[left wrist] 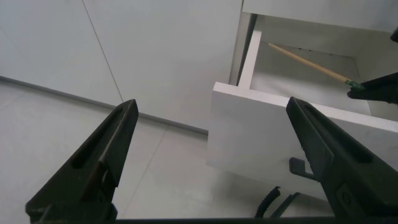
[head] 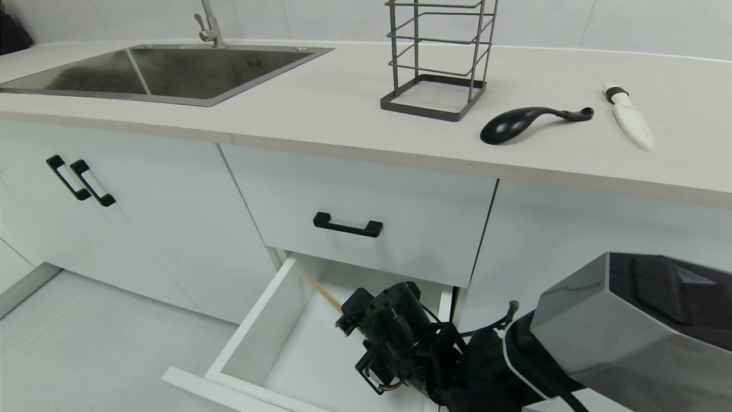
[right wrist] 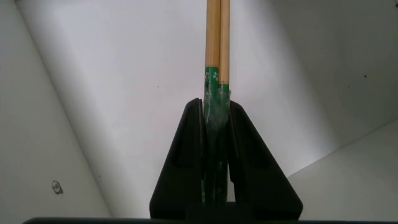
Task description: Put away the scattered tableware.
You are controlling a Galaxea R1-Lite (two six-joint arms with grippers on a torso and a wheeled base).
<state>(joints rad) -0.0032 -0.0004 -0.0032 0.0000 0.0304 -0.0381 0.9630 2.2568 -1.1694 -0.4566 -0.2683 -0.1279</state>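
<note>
Right gripper clamps chopsticks at the green butt end inside drawer. Light, stiff, probably slick, so the pair may scissor. Left gripper wide.

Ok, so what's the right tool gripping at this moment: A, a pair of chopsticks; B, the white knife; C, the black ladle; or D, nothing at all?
A: the right tool is shut on the chopsticks over the open drawer, while the black ladle and white knife lie on the countertop.
</note>
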